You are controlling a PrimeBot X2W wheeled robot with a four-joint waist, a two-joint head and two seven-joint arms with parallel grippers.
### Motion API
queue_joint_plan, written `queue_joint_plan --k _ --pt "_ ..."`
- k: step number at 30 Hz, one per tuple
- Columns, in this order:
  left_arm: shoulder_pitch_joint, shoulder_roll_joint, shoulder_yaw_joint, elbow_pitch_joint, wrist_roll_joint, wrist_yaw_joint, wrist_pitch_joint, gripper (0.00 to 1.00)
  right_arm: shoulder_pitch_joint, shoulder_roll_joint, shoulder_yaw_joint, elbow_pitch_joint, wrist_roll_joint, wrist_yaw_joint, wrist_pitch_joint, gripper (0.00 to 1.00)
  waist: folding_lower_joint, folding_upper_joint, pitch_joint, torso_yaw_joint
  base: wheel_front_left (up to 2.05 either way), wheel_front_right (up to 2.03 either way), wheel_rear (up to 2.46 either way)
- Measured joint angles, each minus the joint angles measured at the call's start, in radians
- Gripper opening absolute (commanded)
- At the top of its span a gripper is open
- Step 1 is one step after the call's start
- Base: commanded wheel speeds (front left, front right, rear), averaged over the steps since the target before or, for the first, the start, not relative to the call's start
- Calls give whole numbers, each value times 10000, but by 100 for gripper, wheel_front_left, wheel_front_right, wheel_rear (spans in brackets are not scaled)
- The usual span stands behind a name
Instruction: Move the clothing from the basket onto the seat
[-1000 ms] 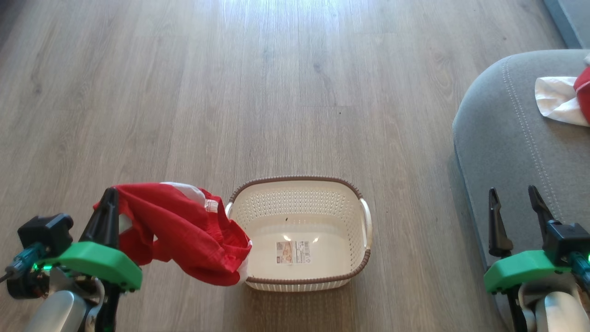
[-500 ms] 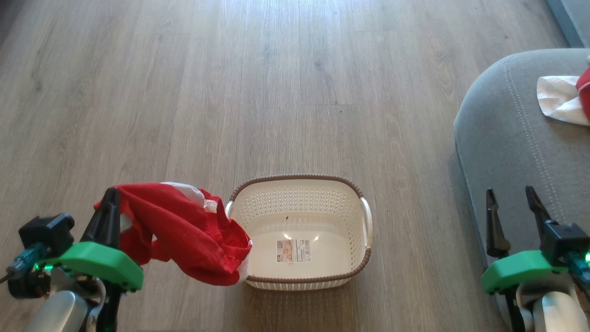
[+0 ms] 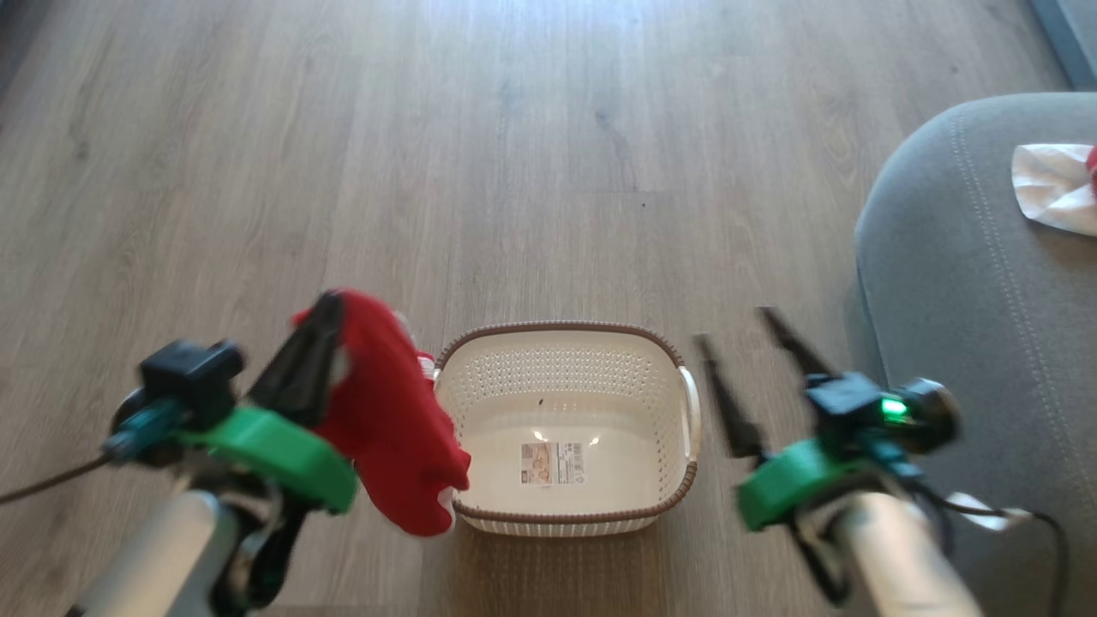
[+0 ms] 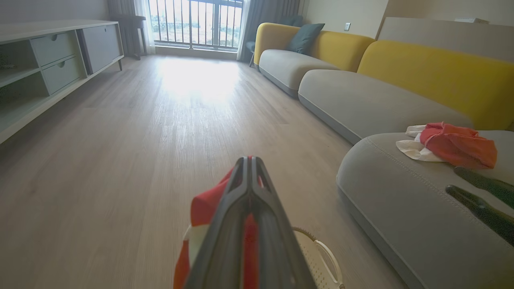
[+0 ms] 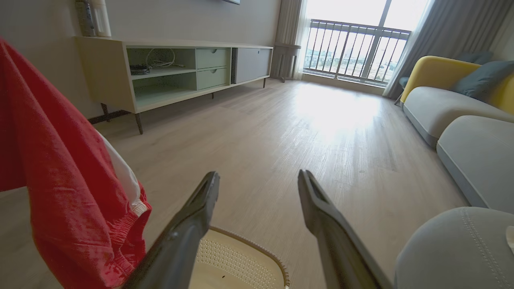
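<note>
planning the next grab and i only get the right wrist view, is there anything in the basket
observer: No. In the head view the basket holds nothing but its label sticker on the bottom.
operator: ok so what's that hanging at my left edge, is it gripped
observer: Yes. The left gripper is shut on a red garment, which hangs beside the basket, outside its rim.
</note>
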Motion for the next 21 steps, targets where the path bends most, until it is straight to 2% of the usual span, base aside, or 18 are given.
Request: queue_joint_plan --k 7,13,16,21 --pt "-1112 -593 -968 -418 357 -412 487 0 -997 -44 2589 623 947 0 0 100 1 0 4 246 0 0 0" --pt "-1617 -1141 -1655 -242 520 -748 685 0 -2080 -100 4274 982 1726 0 2 100 1 0 -71 349 0 0 0" --pt "-1776 -1379 -2011 -100 612 -905 742 0 -2356 -105 4819 1214 2023 0 13 100 1 0 -94 416 0 0 0" --pt "-1933 -1747 -2487 -115 631 -1124 815 0 -2617 -127 5047 1778 2251 0 15 100 1 0 -142 528 0 0 0"
